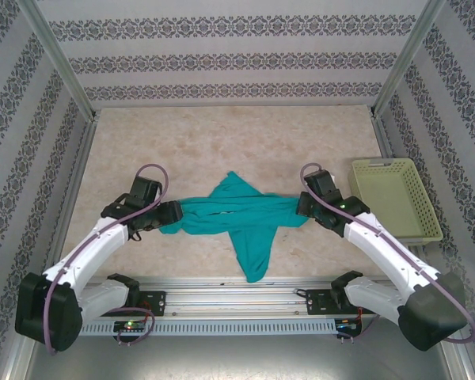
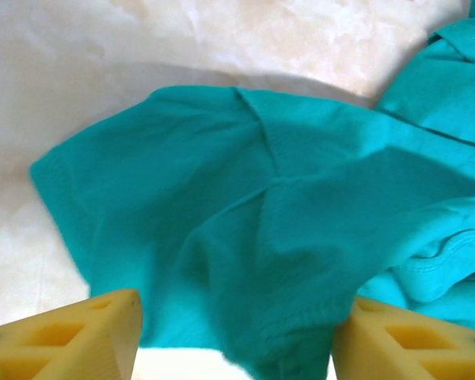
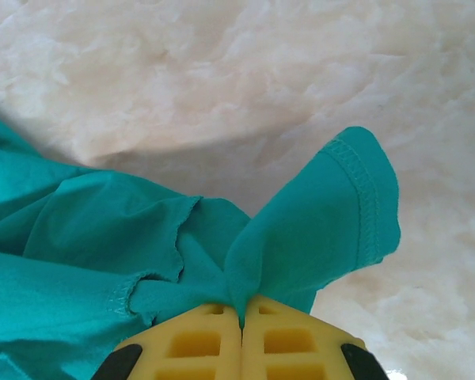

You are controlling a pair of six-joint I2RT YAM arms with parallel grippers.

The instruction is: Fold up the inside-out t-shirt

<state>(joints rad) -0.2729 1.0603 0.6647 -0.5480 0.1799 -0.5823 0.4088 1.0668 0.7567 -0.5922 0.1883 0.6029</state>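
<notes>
**Near edge.** A metal rail (image 1: 237,294) is seen across the front of the table (image 1: 222,142), and both arm bases are bolted to it.

**Left gripper** (image 1: 172,214) (image 2: 237,348). It is placed at the left end of the garment. Its yellow fingers (image 2: 71,336) are held spread apart. Teal cloth is seen lying between them but is not pinched.

**Right gripper** (image 1: 301,207) (image 3: 241,317). It is placed at the right end of the garment. Its yellow fingers (image 3: 293,340) are pressed together, and a fold of cloth beside a stitched hem is pinched between them.

**Inside-out t-shirt** (image 1: 245,218) (image 2: 261,198) (image 3: 103,237). The teal-green shirt is bunched into a band laid between the two grippers at mid-table. One short point is directed toward the far side, and a longer lobe is draped toward the rail, ending near it. Seams are shown on its outer face.

**Basket** (image 1: 389,198). The pale yellow-green basket is set on the right of the table, beside the right arm and apart from the shirt.

**Walls** (image 1: 222,55). They are patterned in bands, and the table is enclosed by them at the far side and flanks.
</notes>
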